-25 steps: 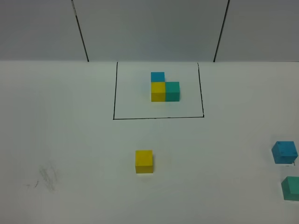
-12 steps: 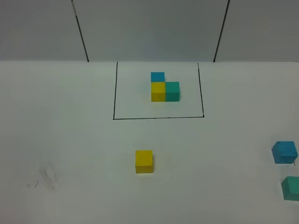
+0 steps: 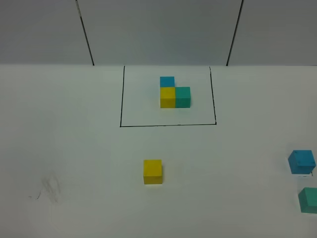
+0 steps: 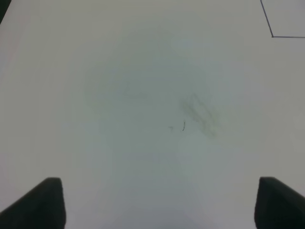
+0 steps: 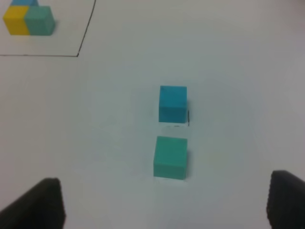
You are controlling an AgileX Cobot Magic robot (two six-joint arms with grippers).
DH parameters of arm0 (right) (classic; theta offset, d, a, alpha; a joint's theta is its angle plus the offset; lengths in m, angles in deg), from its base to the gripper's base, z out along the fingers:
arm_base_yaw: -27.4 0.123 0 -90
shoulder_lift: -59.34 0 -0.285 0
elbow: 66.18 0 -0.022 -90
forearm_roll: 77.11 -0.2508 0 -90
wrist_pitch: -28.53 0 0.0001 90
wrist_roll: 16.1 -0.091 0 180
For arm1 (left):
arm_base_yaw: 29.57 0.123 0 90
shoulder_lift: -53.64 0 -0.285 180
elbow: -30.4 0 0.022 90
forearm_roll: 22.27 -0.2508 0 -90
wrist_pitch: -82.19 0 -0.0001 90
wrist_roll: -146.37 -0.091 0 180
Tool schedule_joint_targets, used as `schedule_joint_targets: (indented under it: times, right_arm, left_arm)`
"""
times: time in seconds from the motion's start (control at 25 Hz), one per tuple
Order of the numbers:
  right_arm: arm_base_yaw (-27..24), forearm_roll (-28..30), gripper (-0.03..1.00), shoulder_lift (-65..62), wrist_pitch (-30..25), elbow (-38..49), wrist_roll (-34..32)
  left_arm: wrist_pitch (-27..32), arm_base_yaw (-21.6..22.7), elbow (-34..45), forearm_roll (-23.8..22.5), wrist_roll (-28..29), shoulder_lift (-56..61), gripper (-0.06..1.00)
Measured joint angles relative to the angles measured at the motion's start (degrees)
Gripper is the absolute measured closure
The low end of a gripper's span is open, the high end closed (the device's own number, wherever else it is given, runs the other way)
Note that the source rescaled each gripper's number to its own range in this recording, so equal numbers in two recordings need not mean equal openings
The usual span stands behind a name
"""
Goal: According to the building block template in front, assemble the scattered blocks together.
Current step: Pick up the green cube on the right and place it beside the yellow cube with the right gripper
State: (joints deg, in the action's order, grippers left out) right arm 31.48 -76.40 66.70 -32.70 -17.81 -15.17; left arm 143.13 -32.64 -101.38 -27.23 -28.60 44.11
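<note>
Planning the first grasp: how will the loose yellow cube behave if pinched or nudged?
The yellow cube looks rigid and flat-faced, so it probably won't roll or squash. On the smooth white table, a nudge would likely slide it, not tip it.

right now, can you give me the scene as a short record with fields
template: blue, yellow and teal cubes joined in an L, inside the black frame
yellow block: alone near the table middle, in front of the frame
blue block: far right, touching nothing
teal block: far right, nearer the camera than the blue, gap between
left claw: open, empty, over bare table
right claw: open, empty, blue and teal blocks ahead
</note>
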Motion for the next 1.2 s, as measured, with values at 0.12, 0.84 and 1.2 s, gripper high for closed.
schedule_joint_targets:
  times: [0.12, 0.84, 1.2]
  right_arm:
    - [0.00, 0.00, 0.24, 0.00, 0.00, 0.00, 0.00]
    - [0.00, 0.00, 0.24, 0.00, 0.00, 0.00, 0.00]
    - [0.00, 0.02, 0.24, 0.00, 0.00, 0.00, 0.00]
  left_arm:
    - [0.00, 0.00, 0.00, 0.00, 0.00, 0.00, 0.29]
    - [0.00, 0.00, 0.00, 0.00, 0.00, 0.00, 0.70]
    - [0.00, 0.00, 0.00, 0.00, 0.00, 0.00, 0.73]
